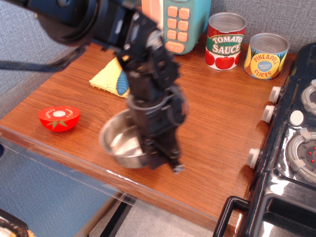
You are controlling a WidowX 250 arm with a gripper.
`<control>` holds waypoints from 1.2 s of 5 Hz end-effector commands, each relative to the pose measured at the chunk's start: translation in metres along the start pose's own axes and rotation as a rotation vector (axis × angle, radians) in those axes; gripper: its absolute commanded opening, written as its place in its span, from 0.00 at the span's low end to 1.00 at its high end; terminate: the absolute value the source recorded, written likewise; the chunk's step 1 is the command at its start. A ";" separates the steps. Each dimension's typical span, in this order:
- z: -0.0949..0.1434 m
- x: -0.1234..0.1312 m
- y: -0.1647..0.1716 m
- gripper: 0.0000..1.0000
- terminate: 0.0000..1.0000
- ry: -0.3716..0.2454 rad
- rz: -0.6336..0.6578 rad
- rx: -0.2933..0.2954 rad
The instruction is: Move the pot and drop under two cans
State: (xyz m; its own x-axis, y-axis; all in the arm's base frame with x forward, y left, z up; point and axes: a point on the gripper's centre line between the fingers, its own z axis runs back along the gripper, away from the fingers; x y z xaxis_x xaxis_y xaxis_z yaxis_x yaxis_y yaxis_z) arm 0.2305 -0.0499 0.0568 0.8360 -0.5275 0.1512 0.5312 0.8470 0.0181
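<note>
The shiny steel pot (118, 140) is near the table's front edge, its right rim at my gripper (159, 159). The gripper points down, is blurred by motion, and is shut on the pot's rim. The pot's wire handle is hidden behind the arm. The red "Tomato Sauce" can (225, 42) and the yellow-and-blue "Pineapple Slices" can (266, 56) stand side by side at the back right, well apart from the pot.
A red toy tomato half (59, 118) lies at the front left. A yellow cloth (104, 79) with a blue object (121, 85) on it lies behind the arm. A toy microwave (180, 24) stands at the back. A black stove (296, 148) borders the right.
</note>
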 end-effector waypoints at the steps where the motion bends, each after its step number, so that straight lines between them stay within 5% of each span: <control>1: 0.009 0.080 -0.006 0.00 0.00 -0.023 -0.024 -0.002; 3: -0.013 0.141 0.019 0.00 0.00 0.009 0.053 0.040; 6: -0.073 0.121 0.054 0.00 0.00 0.188 0.116 0.135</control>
State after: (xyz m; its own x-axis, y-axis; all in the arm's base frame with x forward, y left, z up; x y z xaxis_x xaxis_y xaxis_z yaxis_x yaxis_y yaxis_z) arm 0.3751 -0.0896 0.0051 0.8995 -0.4366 -0.0147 0.4341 0.8896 0.1418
